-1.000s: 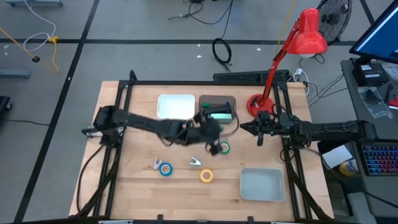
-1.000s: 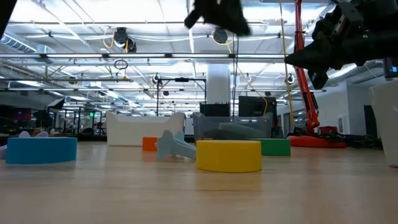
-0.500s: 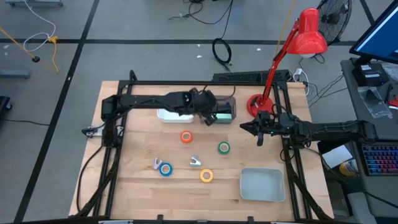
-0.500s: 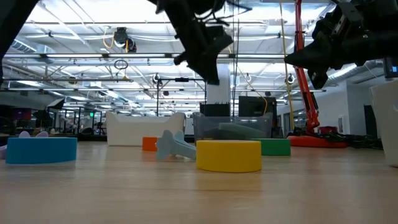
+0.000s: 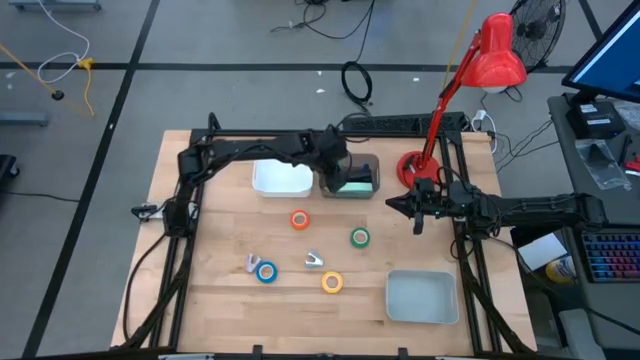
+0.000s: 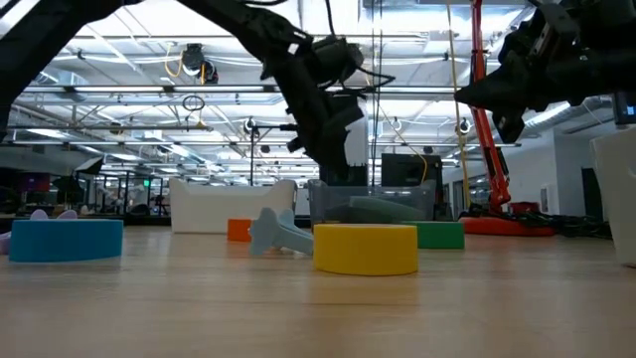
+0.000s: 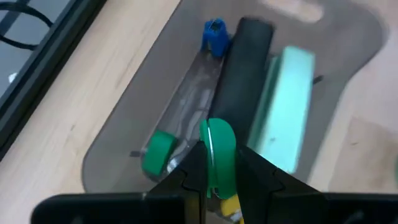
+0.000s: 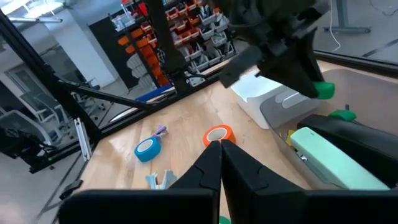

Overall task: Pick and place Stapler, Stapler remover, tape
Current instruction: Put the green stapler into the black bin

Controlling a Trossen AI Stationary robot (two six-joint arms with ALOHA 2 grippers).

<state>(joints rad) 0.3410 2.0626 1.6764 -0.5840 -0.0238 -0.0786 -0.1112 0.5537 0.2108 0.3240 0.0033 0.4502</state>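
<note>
nearest, yellow tape [image 5: 332,283], blue tape [image 5: 266,272], remover [image 5: 314,261], green tape [image 5: 360,237] and orange tape [image 5: 300,220] lie loose on the table [image 5: 220,300]; the right gripper [image 5: 392,206] waits at its right edge, fingers shut. the left gripper [image 7: 219,155] has swung from mid-table to over the far tray [image 7: 118,143], fingers pinching a small green piece [image 7: 217,144], so a drop looks next. the stapler [image 7: 283,106] lies flat in the tray, long axis along the tray's length; which way it points is unclear.

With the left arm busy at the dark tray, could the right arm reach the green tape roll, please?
Probably yes: the green tape roll lies alone near the shut right gripper, nothing between them; the left gripper holds a green bit over the tray. The right must open first.
</note>
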